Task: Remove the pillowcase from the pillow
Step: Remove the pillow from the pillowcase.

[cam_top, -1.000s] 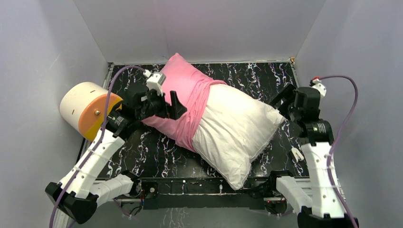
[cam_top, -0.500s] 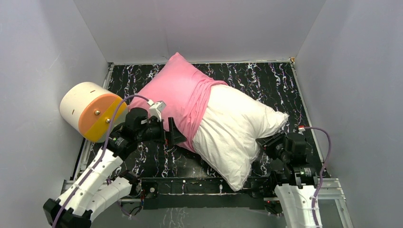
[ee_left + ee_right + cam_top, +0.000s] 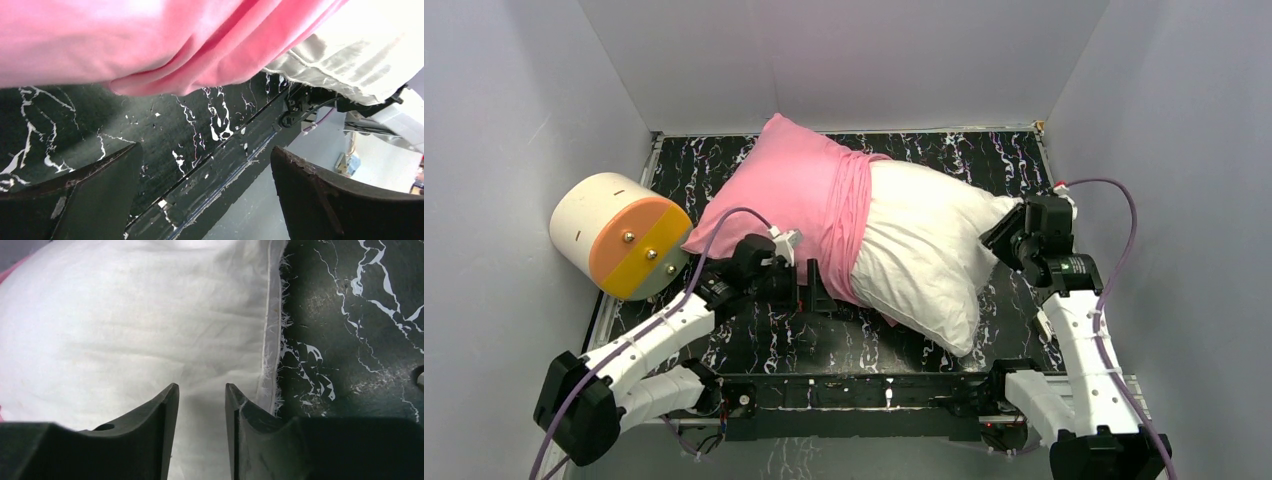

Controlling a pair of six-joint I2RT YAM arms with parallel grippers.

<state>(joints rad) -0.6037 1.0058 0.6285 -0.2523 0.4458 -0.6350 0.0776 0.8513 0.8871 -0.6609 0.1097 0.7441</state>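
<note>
The pink pillowcase (image 3: 794,195) covers the left half of the white pillow (image 3: 924,250), bunched in folds at its middle; the right half is bare. My left gripper (image 3: 816,292) is open and empty, low over the table just in front of the pillowcase's near edge. In the left wrist view the pillowcase (image 3: 150,45) hangs above the wide-apart fingers of that gripper (image 3: 205,160), with the pillow (image 3: 340,60) behind. My right gripper (image 3: 1002,238) is at the pillow's right end. Its fingers (image 3: 200,387) stand close together, with white pillow fabric (image 3: 140,325) between them beside the frayed seam.
A cream-and-orange cylinder (image 3: 619,235) lies at the left edge of the black marbled table (image 3: 984,150). Grey walls close in the left, back and right sides. A black rail (image 3: 854,385) runs along the front edge, and a small white item (image 3: 1049,325) lies near the right arm.
The pillow with its case has shifted back and to the left. My right gripper moved down at the pillow's right end. My left gripper moved forward and down to the pillowcase's near edge.
</note>
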